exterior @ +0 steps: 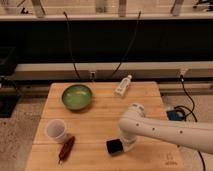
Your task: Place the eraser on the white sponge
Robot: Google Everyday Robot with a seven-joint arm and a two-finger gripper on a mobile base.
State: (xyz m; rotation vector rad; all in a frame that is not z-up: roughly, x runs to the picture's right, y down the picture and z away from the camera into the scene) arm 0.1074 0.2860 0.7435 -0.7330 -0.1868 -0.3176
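Arm (170,134): white, reaches in from the lower right, nearly level, bent downward at its rounded end.
Gripper (125,144): points down, low over the table's (100,120) front, mostly hidden behind the arm.

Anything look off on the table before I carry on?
The white bottle lies on its side at the far edge of the table, not upright. I can't see the white sponge anywhere; the arm may hide it. The gripper holds the eraser low near the front edge. Nothing looks spilled.
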